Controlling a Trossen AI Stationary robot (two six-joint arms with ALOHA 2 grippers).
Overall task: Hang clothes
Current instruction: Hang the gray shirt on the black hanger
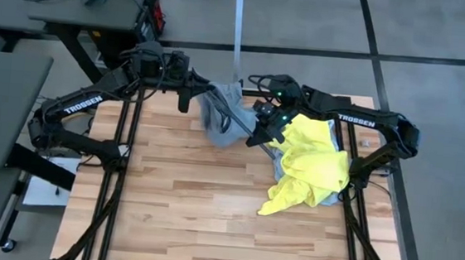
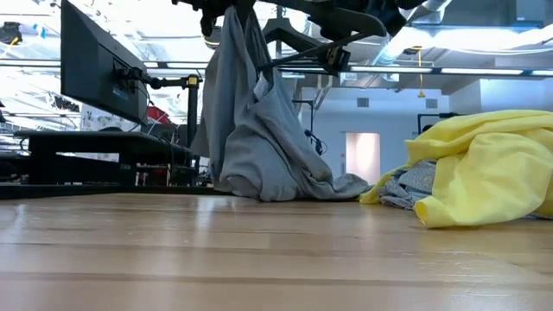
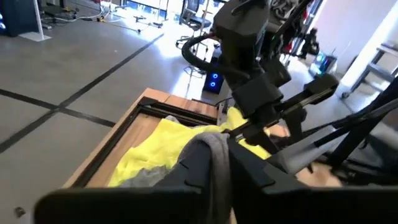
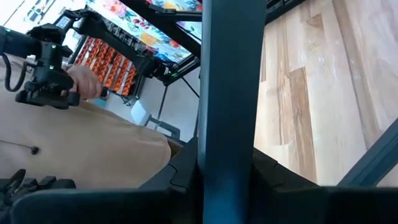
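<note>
A grey T-shirt (image 1: 219, 116) hangs at the table's far middle, and its lower end (image 2: 259, 183) is bunched on the wood. My left gripper (image 1: 195, 94) is shut on its top. My right gripper (image 1: 259, 132) is shut on a thin black hanger (image 1: 237, 122), whose bar runs into the grey cloth (image 2: 298, 59). To the right, a neon-yellow T-shirt (image 1: 313, 161) lies heaped on the table over a pale blue-grey garment (image 2: 413, 186). My left gripper pinches a bunched fold of the grey T-shirt's upper part (image 3: 214, 152) between its two fingers, coming nearly level from the table's left. The shirt hangs below the hold with its lower end on the table. My right gripper pinches a straight bar of the black hanger (image 4: 227, 93) between its two fingers, the fingers lying across the bar. It comes from the table's right, slanting slightly down. The hanger is lifted clear of the table, and its far end is inside the grey shirt.
Black frame rails (image 1: 120, 179) run along both sides of the table. A grey metal post (image 1: 238, 31) stands beyond the far edge. Bare wood (image 1: 209, 219) lies toward the near edge. A person's hand (image 4: 84, 81) with a controller shows beyond the table.
</note>
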